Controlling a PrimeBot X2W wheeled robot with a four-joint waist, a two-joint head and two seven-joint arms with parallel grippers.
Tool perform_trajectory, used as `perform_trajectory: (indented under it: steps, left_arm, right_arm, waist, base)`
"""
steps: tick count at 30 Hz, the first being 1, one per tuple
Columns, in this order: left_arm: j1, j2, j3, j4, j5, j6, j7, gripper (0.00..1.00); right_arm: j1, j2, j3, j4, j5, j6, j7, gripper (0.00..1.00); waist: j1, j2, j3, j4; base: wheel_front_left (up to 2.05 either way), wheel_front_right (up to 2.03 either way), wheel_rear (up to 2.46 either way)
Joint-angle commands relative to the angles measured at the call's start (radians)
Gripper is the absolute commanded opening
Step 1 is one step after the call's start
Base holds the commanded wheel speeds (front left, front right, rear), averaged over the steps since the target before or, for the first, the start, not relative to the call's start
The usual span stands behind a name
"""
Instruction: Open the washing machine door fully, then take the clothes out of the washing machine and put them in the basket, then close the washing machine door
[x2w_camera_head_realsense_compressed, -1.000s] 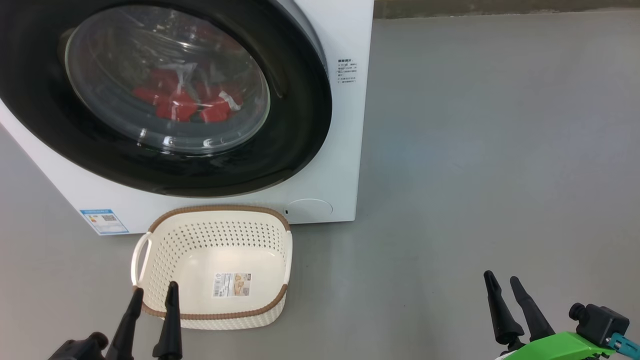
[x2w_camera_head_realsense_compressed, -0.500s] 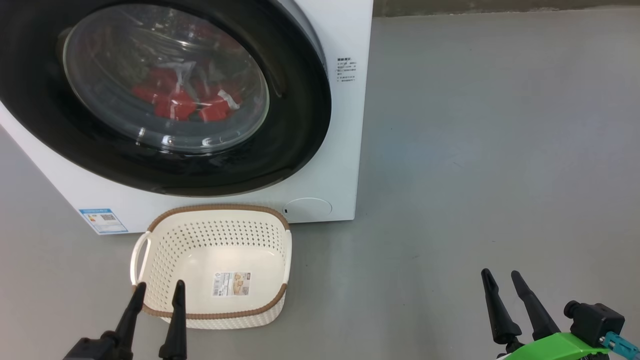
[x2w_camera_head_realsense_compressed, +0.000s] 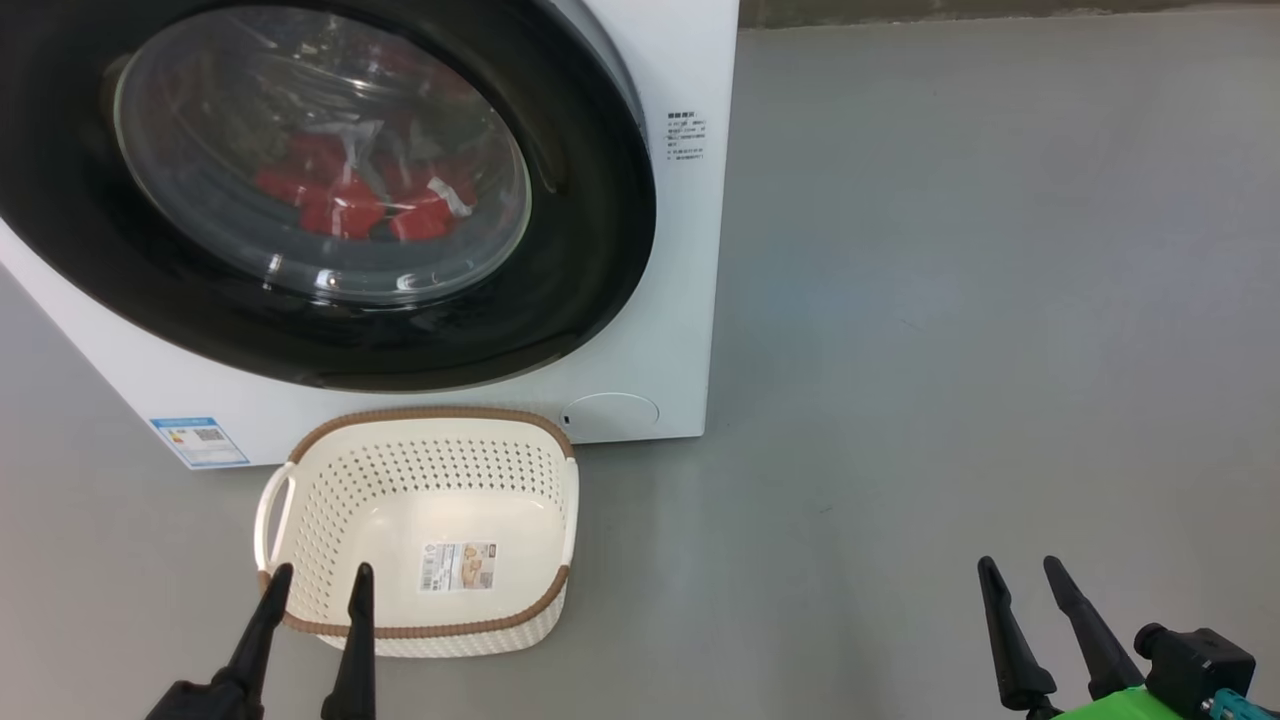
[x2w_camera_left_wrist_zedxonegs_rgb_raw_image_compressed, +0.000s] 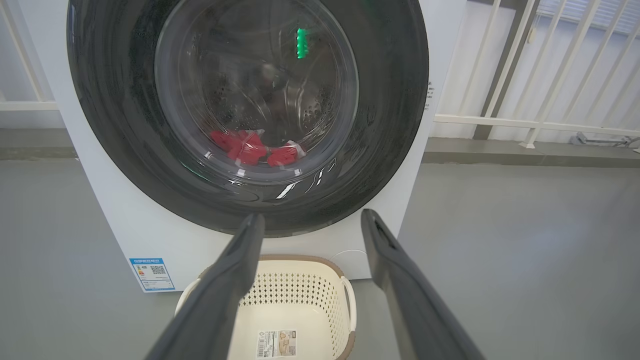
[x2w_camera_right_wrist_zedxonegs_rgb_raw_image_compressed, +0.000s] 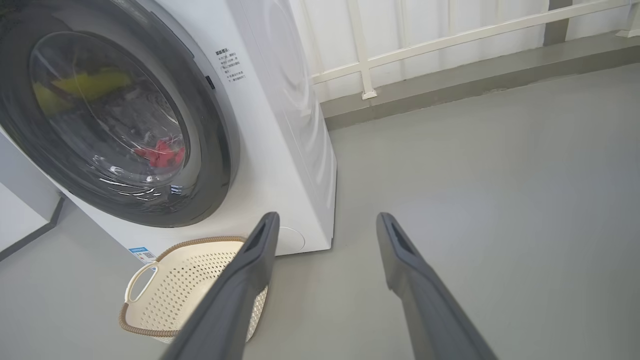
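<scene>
The white washing machine (x2w_camera_head_realsense_compressed: 690, 300) stands at the upper left, its round black-rimmed door (x2w_camera_head_realsense_compressed: 600, 230) closed against the front. Red clothes (x2w_camera_head_realsense_compressed: 345, 205) lie in the drum behind the glass, also visible as clothes (x2w_camera_left_wrist_zedxonegs_rgb_raw_image_compressed: 250, 147) in the left wrist view. On the floor just before the machine sits the cream perforated basket (x2w_camera_head_realsense_compressed: 430, 630), with nothing in it but a paper label on its bottom. My left gripper (x2w_camera_head_realsense_compressed: 318, 578) hangs open over the basket's near rim, holding nothing. My right gripper (x2w_camera_head_realsense_compressed: 1022, 570) is open above bare floor at the lower right.
Grey floor (x2w_camera_head_realsense_compressed: 950, 300) stretches to the right of the machine. A white railing (x2w_camera_right_wrist_zedxonegs_rgb_raw_image_compressed: 450, 35) and a low kerb run behind it. A blue-and-white sticker (x2w_camera_head_realsense_compressed: 198, 440) marks the machine's lower left front.
The whole picture has slid slightly left and the right gripper sits a little lower in the frame. The left gripper's fingers have shifted slightly right over the basket rim. Door, clothes and basket are unmoved.
</scene>
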Motion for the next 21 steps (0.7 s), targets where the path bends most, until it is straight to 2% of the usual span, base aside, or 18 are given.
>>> perform_trajectory:
  steps: [1, 21]
  left_arm:
    - [-0.007, 0.012, 0.035, -0.019, 0.011, -0.003, -0.012, 1.0]
    - [-0.024, 0.008, 0.063, 0.033, -0.062, -0.003, -0.012, 1.0]
  right_arm:
    - [-0.007, -0.01, 0.022, -0.026, -0.018, 0.002, -0.012, 1.0]
    - [0.0, 0.0, -0.032, -0.032, -0.017, 0.002, -0.012, 1.0]
  waist:
    - [0.0, 0.0, 0.0, -0.001]
    - [0.0, 0.0, 0.006, -0.009]
  base:
    - [0.0, 0.0, 0.0]
    - [0.0, 0.0, 0.0]
